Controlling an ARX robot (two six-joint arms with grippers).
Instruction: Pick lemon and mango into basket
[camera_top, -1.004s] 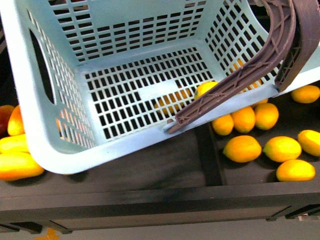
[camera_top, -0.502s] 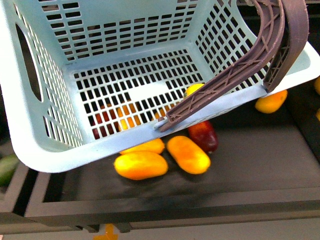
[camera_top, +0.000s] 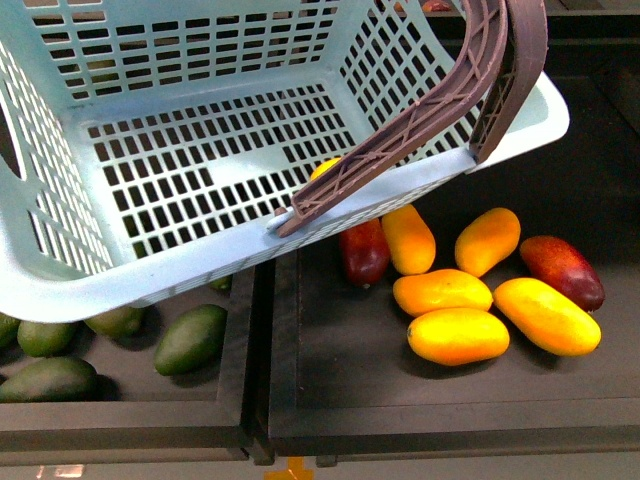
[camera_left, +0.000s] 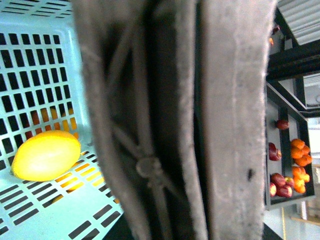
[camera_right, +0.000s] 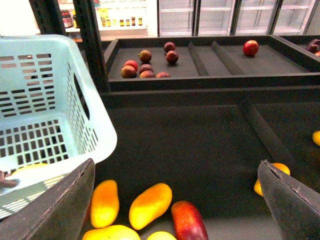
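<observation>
Lemon (camera_left: 46, 155): lying on the slotted floor inside the basket (camera_top: 200, 270), towards its near right corner; the handle partly hides it in the front view.
Mangoes (camera_top: 458, 335): five yellow-orange ones, close together on the dark surface (camera_top: 340, 380), outside the basket and below its right rim.
Basket: pale turquoise, tilted, hanging over the surface.
Handle (camera_top: 400, 140): brown, curving across the basket's right side.
Left jaws: cannot tell; the blurred handle fills the left wrist view.
Right jaws: spread wide, holding nothing, above the mangoes.
Red mangoes (camera_top: 365, 250): two, one just beside a yellow mango, one furthest right.
Green fruits (camera_top: 190, 338): in the compartment to the left, some partly under the basket.
</observation>
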